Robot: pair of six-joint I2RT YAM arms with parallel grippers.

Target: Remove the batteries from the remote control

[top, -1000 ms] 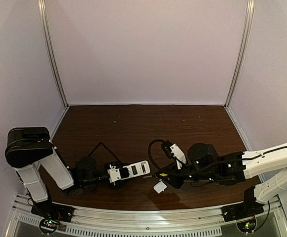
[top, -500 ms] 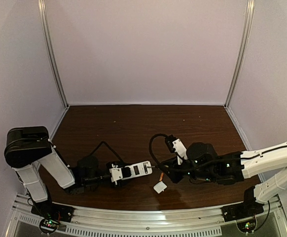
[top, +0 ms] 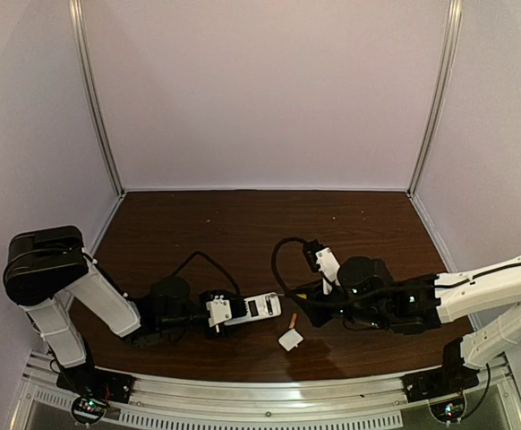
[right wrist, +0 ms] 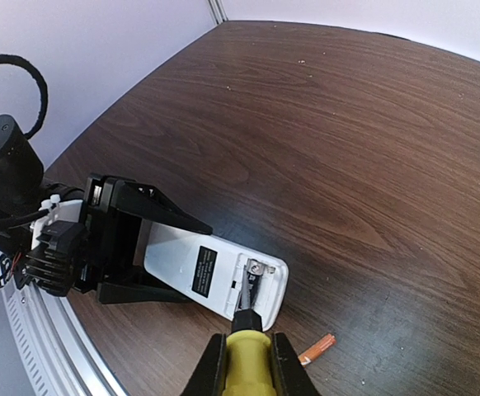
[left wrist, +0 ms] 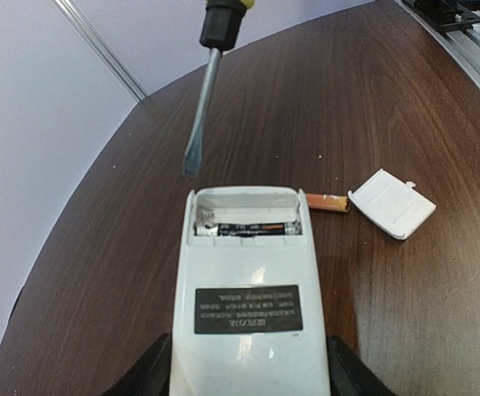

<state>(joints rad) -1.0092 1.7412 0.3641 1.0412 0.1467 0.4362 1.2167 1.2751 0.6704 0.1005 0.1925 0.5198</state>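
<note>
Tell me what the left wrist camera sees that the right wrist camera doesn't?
Only the left wrist view shows the small white cover lying on the table, and what looks like a second battery inside the open compartment. Only the right wrist view shows the right gripper clamped on the screwdriver by its yellow handle, plus a black cable. Both show the remote control back up, compartment open, the screwdriver blade near that end, and an orange battery loose beside it.

Setting: robot lab test cell. Evidence: plain pale walls (top: pixel 260 90) boxing in dark wood-grain table (top: pixel 243 224); aluminium corner posts (top: pixel 95 98); slotted metal mounting rail (top: pixel 260 400); lit status LEDs (top: pixel 88 409).
</note>
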